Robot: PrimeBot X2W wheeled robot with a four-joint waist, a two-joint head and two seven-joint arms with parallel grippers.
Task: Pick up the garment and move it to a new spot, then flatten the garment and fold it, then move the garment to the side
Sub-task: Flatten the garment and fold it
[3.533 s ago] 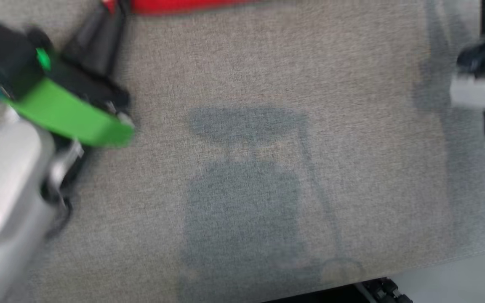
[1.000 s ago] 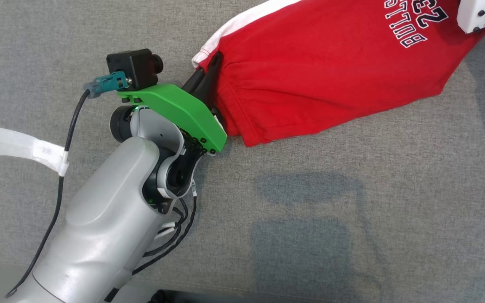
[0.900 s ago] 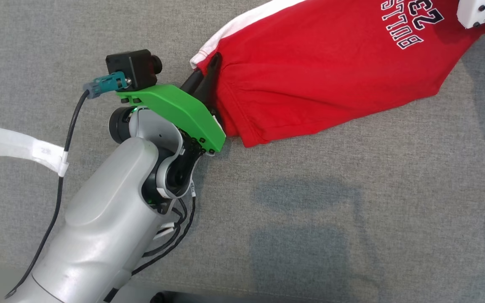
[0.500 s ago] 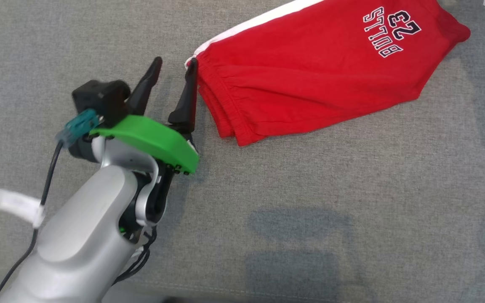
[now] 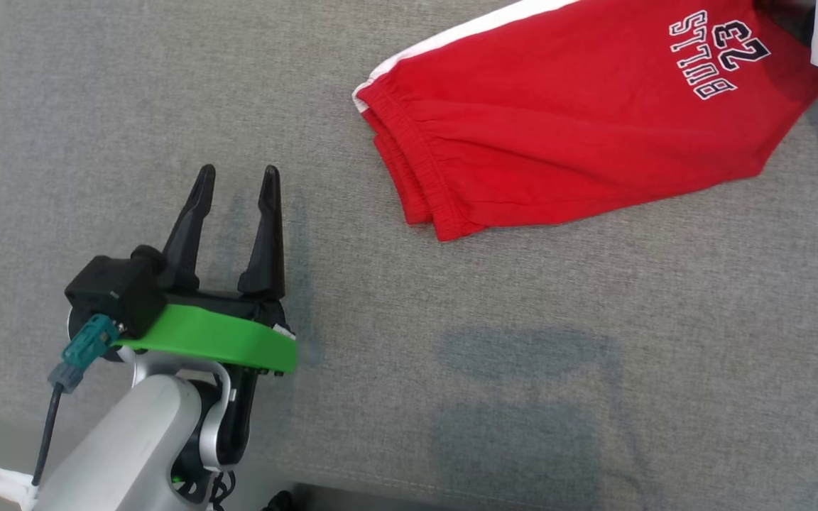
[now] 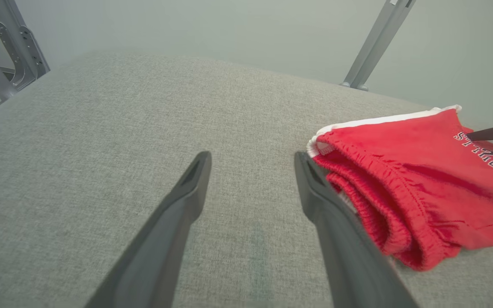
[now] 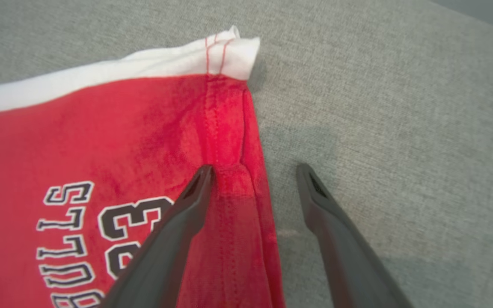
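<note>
My left gripper [image 5: 238,172] is spread wide and empty, low over the grey cushion [image 5: 522,355] and well apart from the red garment [image 5: 579,135], which lies toward the far right of the surface with its elastic waistband [image 6: 383,192] turned my way. My right gripper [image 7: 255,168] is spread too, holding nothing: one finger hangs over the red cloth near the printed lettering [image 5: 718,53], the other over bare cushion, so the jaws straddle the hem edge below the white side stripe [image 7: 101,77]. The waistband shows stacked layers (shorts doubled over, I take it), so I judge the fold made and the shift to the side as the step in hand. For that I would bring the left gripper in on the waistband end, close the right on the hem, and pinch through every layer, so both ends travel together and the fold does not slip open.
</note>
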